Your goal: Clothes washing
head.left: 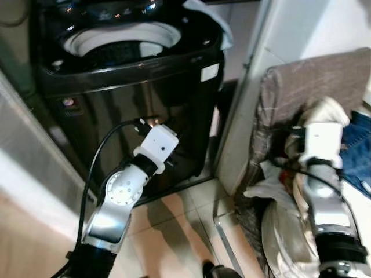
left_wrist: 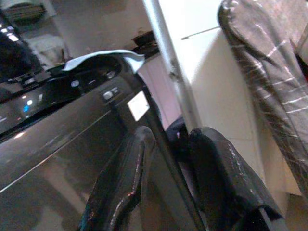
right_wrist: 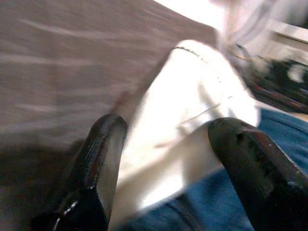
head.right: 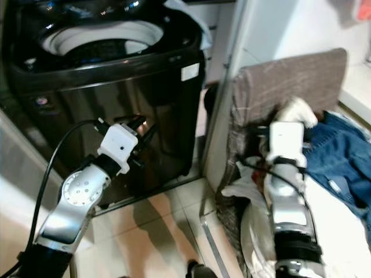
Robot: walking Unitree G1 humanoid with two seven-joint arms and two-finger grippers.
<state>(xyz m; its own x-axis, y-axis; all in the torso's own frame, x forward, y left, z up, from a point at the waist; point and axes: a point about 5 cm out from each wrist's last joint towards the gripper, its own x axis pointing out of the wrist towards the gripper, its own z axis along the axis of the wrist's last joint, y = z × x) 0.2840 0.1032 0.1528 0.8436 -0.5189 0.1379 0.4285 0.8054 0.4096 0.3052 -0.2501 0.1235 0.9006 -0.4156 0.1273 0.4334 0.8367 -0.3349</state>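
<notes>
Washing machines: 1, the black top-loader [head.left: 133, 87] (lid up, drum showing)
Robot arms: 2
Grippers: 2, left gripper [left_wrist: 168, 183] and right gripper [right_wrist: 168, 168], with 2 black fingers each
Brown cloths: 1, brown cloth [head.right: 290, 75]
White garments: 1, white garment [right_wrist: 192, 120]
Jeans: 1, jeans [head.right: 339, 153]

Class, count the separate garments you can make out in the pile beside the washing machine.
3: a cream garment on top, blue jeans to its right, white cloth lower left. More may be buried; the right gripper straddles the cream one.
</notes>
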